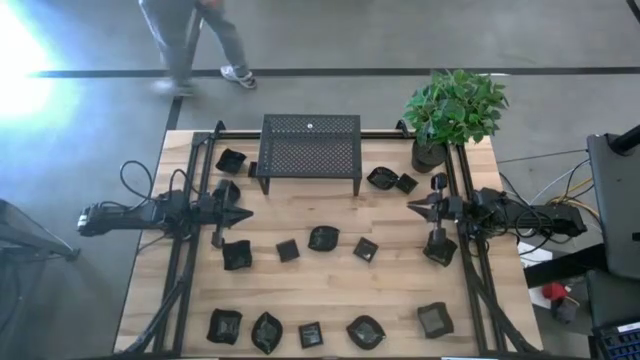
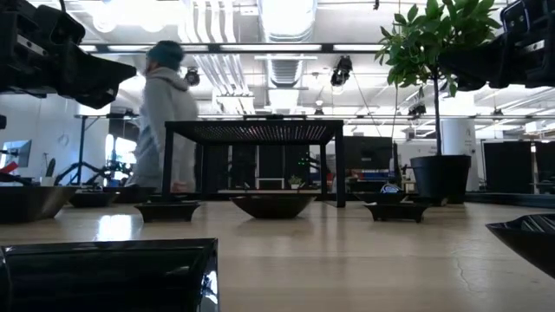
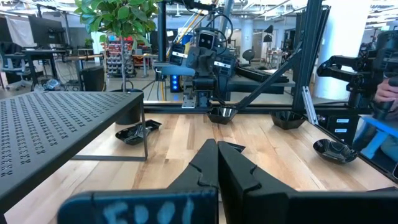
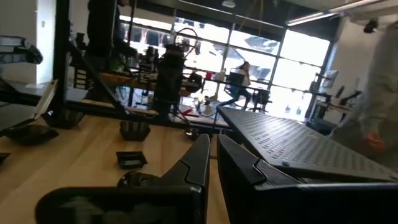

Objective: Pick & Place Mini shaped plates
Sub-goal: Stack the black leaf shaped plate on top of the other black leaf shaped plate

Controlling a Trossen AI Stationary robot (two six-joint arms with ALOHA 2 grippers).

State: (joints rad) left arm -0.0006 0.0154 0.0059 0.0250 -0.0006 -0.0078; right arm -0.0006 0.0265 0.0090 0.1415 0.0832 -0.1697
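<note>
Both the left gripper [image 1: 243, 212] and right gripper [image 1: 412, 207] hover closed and empty, so either should open before descending squarely over a mini plate [image 1: 323, 238].

No legible text, blurred light-blue marks on the left tool's [image 3: 217, 163] mount, unreadable

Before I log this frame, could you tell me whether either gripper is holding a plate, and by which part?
Nothing is held: the left gripper and right gripper are both shut and empty above the table.
</note>
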